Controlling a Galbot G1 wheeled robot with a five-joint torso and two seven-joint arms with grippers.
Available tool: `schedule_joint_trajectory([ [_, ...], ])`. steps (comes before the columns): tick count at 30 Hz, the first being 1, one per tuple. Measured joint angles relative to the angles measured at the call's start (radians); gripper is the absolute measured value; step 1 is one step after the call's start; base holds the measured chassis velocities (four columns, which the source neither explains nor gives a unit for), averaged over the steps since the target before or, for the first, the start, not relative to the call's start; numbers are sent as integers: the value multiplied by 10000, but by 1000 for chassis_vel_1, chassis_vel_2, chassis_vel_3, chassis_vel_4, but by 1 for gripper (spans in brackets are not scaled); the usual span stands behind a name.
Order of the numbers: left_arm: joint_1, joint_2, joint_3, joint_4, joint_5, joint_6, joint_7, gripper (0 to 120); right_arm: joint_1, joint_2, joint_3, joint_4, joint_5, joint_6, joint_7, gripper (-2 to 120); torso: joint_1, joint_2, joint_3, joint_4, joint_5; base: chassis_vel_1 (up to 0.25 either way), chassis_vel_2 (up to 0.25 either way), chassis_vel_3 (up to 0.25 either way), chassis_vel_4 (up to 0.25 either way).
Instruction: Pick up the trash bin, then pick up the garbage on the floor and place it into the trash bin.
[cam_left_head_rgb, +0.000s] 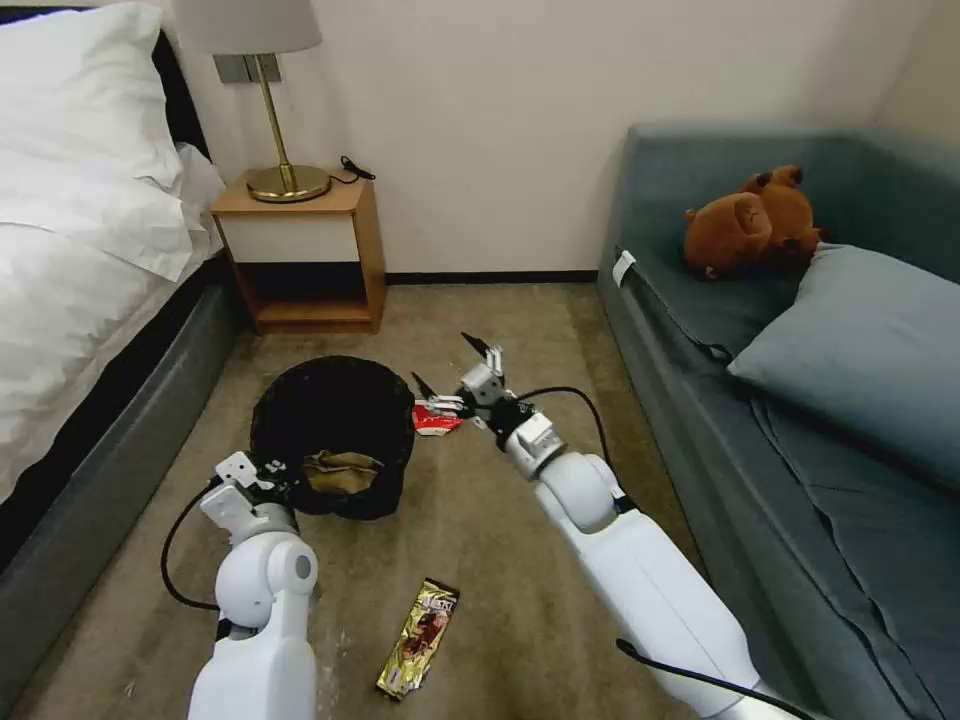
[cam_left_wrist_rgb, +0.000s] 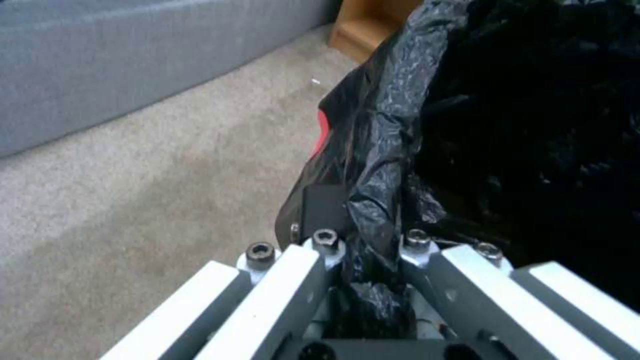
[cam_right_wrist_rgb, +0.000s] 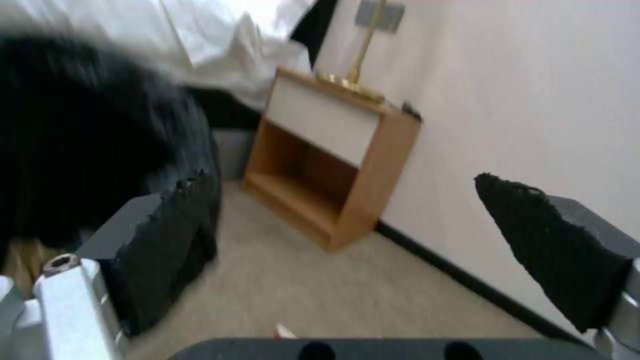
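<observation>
Gripping the bin (cam_left_head_rgb: 330, 430) by its near rim, the left gripper (cam_left_head_rgb: 268, 474) is pinching the black liner (cam_left_wrist_rgb: 400, 165) between closed fingers; the left wrist view shows plastic bunched tight in the jaws. Holding at the rim is keeping the bin's mouth open and turned up toward the right arm, so litter can be dropped straight in. A tan paper bag (cam_left_head_rgb: 342, 470) is already lying inside, against the near wall.

The right gripper (cam_left_head_rgb: 455, 368) is hovering just past the bin's right side with its fingers spread wide and nothing between them; the right wrist view confirms both pads (cam_right_wrist_rgb: 547, 245) well apart with bare carpet (cam_right_wrist_rgb: 320, 285) beyond. It is hanging above the red-and-white cup (cam_left_head_rgb: 436, 418), which is lying on the floor just beside the bin. Judged from this, the cup is the piece to be picked up next, and the wide opening suits a crushed, irregular shape.

The wrapper (cam_left_head_rgb: 418, 636) is lying flat on the carpet between the two arms, nearer the robot and well apart from the bin. The bottle cannot be made out.

Risk noted: the liner may be slipping on the bin body under load.
</observation>
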Motion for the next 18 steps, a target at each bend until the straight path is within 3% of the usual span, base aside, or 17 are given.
schedule_joint_trajectory([
  [5, 15, 48, 13, -67, -15, -168, -52, 1, 22, -114, 37, -1027, 148, 314, -275, 100, 0, 0, 0, 1, 0, 0, 0, 0, 0],
  [14, 24, 59, 76, -204, -117, -462, -98, 1, -565, -110, -493, -2087, 1150, -1, -511, 100, 0, -1, 0, 1, 0, 0, 0, 0, 0],
  [18, 17, 23, 207, -364, -155, -478, -52, 1, -779, -199, -1074, -2534, 1470, -265, -1545, 100, 0, -1, 0, -1, 0, 0, 0, 0, 0],
])
